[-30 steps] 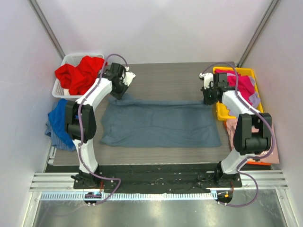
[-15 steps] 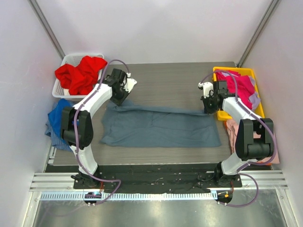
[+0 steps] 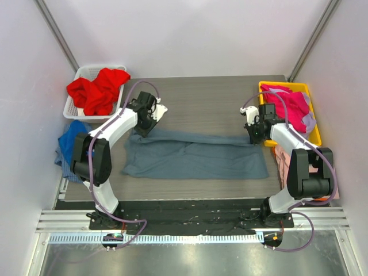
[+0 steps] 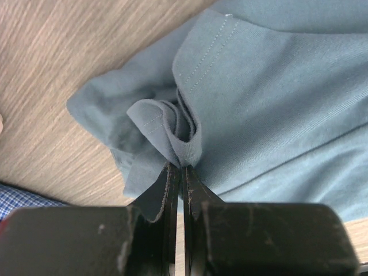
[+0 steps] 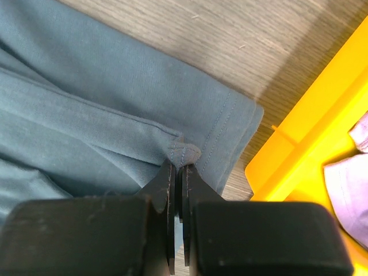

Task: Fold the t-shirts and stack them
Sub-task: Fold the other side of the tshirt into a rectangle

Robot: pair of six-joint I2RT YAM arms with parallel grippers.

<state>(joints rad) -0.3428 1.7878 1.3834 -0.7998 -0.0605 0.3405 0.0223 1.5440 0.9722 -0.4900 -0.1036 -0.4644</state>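
The slate blue-grey t-shirt (image 3: 195, 158) lay spread across the middle of the table (image 3: 201, 98). My left gripper (image 4: 179, 172) was pressed tight on a bunched fold at its far left corner, my right gripper (image 5: 177, 169) on the hem at its far right corner, just beside the yellow bin (image 5: 310, 132).

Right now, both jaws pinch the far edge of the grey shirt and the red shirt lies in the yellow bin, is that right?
Not quite. The red shirt lies in the white basket, as the top view shows. Both jaws do pinch the far edge of the grey shirt.
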